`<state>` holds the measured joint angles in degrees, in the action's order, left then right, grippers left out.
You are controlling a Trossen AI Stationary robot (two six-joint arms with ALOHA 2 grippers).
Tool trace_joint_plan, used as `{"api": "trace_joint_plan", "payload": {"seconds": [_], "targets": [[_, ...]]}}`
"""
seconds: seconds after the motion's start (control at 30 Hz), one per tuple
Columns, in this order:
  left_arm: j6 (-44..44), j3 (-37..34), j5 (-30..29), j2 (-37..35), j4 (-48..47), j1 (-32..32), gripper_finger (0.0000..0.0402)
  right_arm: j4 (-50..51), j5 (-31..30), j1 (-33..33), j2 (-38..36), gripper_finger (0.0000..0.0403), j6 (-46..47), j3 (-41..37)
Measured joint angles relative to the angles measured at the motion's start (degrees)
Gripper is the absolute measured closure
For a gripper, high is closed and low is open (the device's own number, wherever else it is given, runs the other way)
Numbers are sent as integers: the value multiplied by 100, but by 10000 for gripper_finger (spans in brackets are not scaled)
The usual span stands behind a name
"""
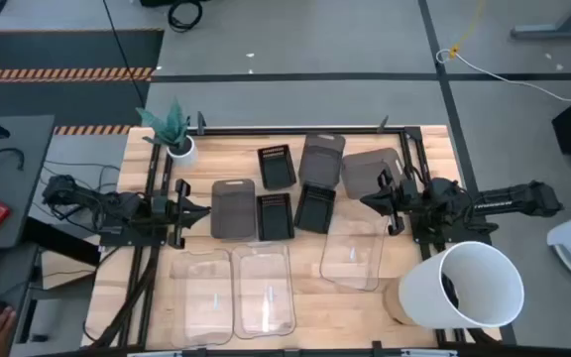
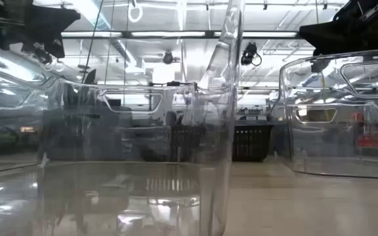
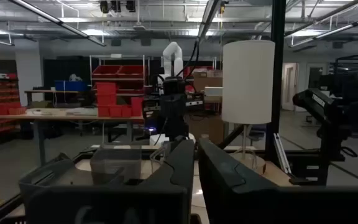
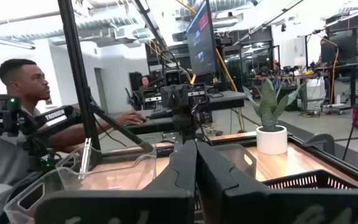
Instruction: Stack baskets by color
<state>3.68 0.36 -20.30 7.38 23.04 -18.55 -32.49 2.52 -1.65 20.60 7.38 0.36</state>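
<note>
No stacking begun; left gripper (image 1: 203, 210) mid-left and right gripper (image 1: 368, 201) mid-right hover, jaws pressed together, empty; next, spread jaws over a dark-grey basket (image 1: 233, 208).

In the low view, the nearest large clear plastic basket (image 2: 136, 164) is cut off by the bottom edge, and the small black slotted trays (image 2: 251, 141) behind it are blurred. The big white cylindrical bucket (image 1: 461, 285) is not cut off in the high view.
</note>
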Motion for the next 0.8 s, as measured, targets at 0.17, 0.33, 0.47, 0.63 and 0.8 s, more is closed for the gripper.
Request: {"api": "trace_joint_plan", "payload": {"seconds": [0.17, 0.33, 0.47, 0.63, 0.8], "targets": [[0, 0, 1, 0, 0, 0, 372, 0, -1, -2, 1, 393, 1, 0], [0, 0, 1, 0, -1, 0, 366, 0, 0, 0, 1, 393, 0, 0], [0, 0, 0, 0, 0, 0, 367, 0, 0, -1, 0, 393, 2, 0], [0, 0, -1, 0, 1, -2, 373, 0, -1, -1, 1, 393, 1, 0], [0, 0, 1, 0, -1, 0, 369, 0, 0, -2, 0, 393, 0, 0]]}}
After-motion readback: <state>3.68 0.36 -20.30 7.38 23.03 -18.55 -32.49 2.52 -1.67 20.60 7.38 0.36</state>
